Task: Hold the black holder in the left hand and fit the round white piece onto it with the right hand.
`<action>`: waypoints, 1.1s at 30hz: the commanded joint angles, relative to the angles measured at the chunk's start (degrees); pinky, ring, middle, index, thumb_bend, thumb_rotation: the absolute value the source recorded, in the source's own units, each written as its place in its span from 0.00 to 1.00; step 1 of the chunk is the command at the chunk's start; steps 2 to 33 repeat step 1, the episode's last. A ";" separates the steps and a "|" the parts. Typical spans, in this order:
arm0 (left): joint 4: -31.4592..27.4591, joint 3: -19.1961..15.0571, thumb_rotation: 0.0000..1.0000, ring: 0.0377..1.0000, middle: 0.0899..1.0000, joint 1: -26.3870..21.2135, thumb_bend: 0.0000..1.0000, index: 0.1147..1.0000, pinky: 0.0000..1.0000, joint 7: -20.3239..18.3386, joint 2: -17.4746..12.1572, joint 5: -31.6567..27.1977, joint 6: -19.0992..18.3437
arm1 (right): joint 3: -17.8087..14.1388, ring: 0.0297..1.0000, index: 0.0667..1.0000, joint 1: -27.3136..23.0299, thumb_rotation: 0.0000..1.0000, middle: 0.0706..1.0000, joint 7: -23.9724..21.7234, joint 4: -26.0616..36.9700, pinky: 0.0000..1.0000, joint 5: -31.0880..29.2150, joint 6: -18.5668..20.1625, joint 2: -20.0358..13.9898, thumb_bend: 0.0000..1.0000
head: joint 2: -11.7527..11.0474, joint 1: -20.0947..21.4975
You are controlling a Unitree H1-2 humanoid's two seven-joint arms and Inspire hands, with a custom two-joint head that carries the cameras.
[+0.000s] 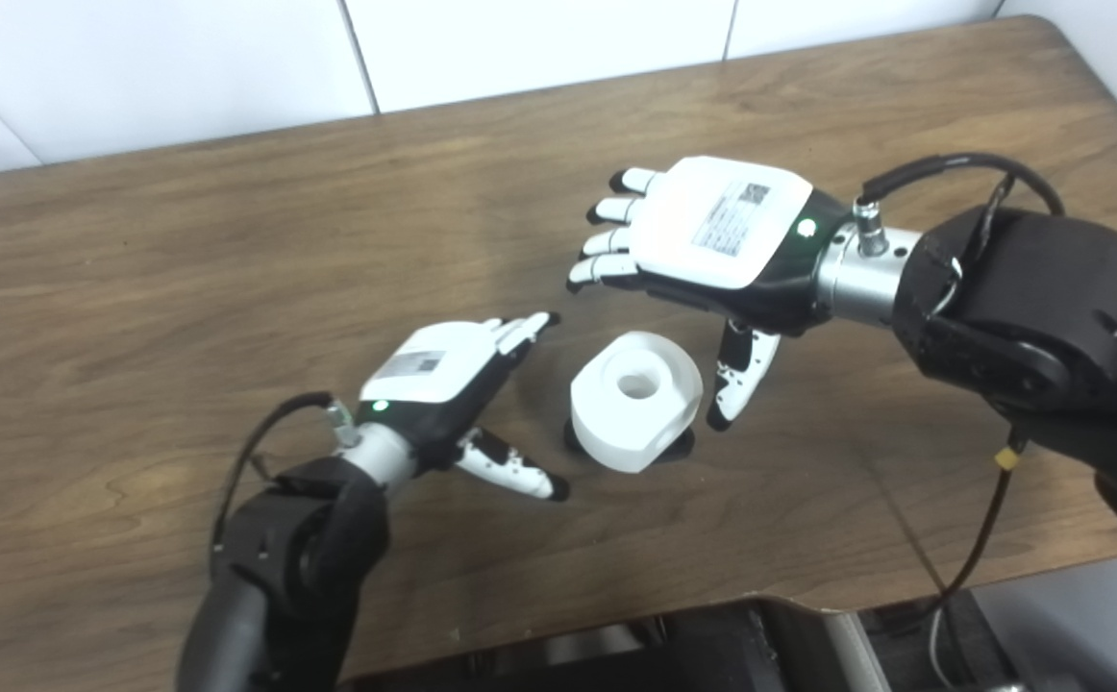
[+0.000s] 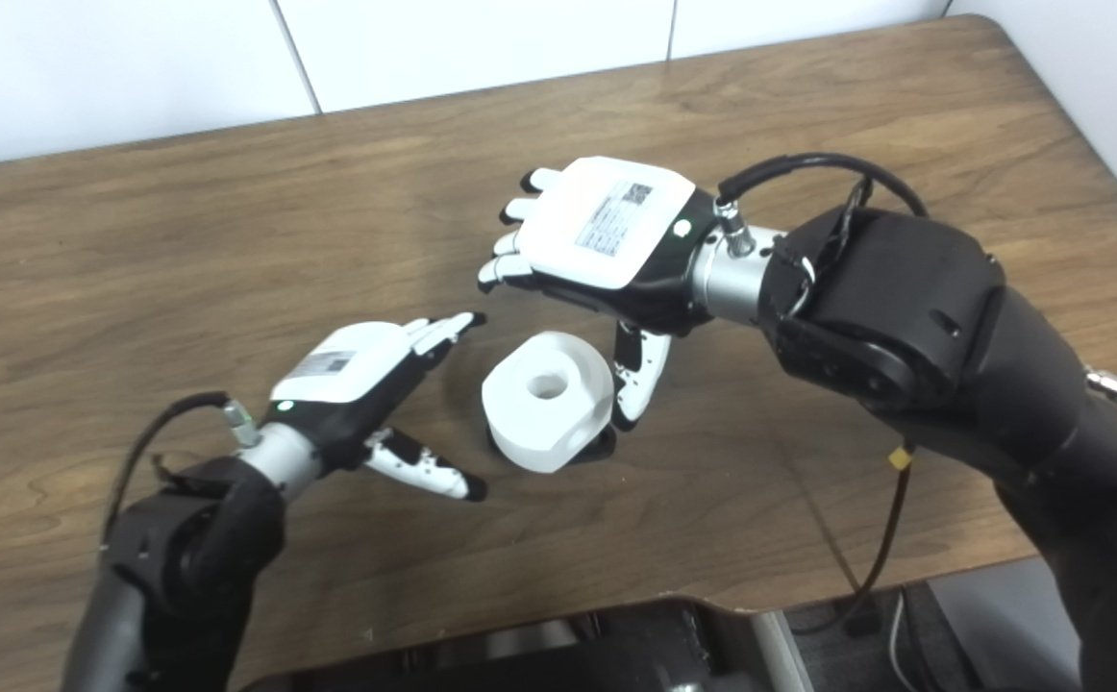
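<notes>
The left hand's fingers (image 1: 520, 332) are stretched out and spread, thumb splayed toward the near edge, holding nothing — their tips stop just short of the round white piece (image 1: 635, 399). That piece sits near the middle of the desk (image 1: 136, 288), closer to the near edge than the far one, on top of the black holder (image 1: 679, 444), of which only a dark sliver shows at its base. The right hand (image 1: 712, 235) hovers palm-down just beyond it, fingers apart and empty, thumb hanging down beside the piece's right flank; it seems to clear the piece, though the right eye view brings them so close that contact cannot be ruled out. The left hand (image 2: 352, 370) lies low, tilted, wrist toward the near-left corner. A black cable (image 2: 881, 538) runs over the near edge at right.
</notes>
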State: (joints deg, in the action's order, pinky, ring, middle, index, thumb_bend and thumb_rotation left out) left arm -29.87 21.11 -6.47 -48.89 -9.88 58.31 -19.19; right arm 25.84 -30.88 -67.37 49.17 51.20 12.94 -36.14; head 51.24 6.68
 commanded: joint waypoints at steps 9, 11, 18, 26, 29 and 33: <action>-2.95 -2.17 0.33 0.99 0.97 -1.26 1.00 1.00 0.92 -0.95 -1.35 -0.82 -1.42 | -0.43 0.96 0.89 -3.23 0.38 0.90 -5.32 0.42 1.00 -1.05 4.57 -2.09 1.00 | -0.12 -0.24; -2.95 -2.17 0.33 0.99 0.97 -1.26 1.00 1.00 0.92 -0.95 -1.35 -0.82 -1.42 | -0.43 0.96 0.89 -3.23 0.38 0.90 -5.32 0.42 1.00 -1.05 4.57 -2.09 1.00 | -0.12 -0.24; -2.95 -2.17 0.33 0.99 0.97 -1.26 1.00 1.00 0.92 -0.95 -1.35 -0.82 -1.42 | -0.43 0.96 0.89 -3.23 0.38 0.90 -5.32 0.42 1.00 -1.05 4.57 -2.09 1.00 | -0.12 -0.24; -2.95 -2.17 0.33 0.99 0.97 -1.26 1.00 1.00 0.92 -0.95 -1.35 -0.82 -1.42 | -0.43 0.96 0.89 -3.23 0.38 0.90 -5.32 0.42 1.00 -1.05 4.57 -2.09 1.00 | -0.12 -0.24; -2.95 -2.17 0.33 0.99 0.97 -1.26 1.00 1.00 0.92 -0.95 -1.35 -0.82 -1.42 | -0.43 0.96 0.89 -3.23 0.38 0.90 -5.32 0.42 1.00 -1.05 4.57 -2.09 1.00 | -0.12 -0.24; -2.95 -2.17 0.33 0.99 0.97 -1.26 1.00 1.00 0.92 -0.95 -1.35 -0.82 -1.42 | -0.43 0.96 0.89 -3.23 0.38 0.90 -5.32 0.42 1.00 -1.05 4.57 -2.09 1.00 | -0.12 -0.24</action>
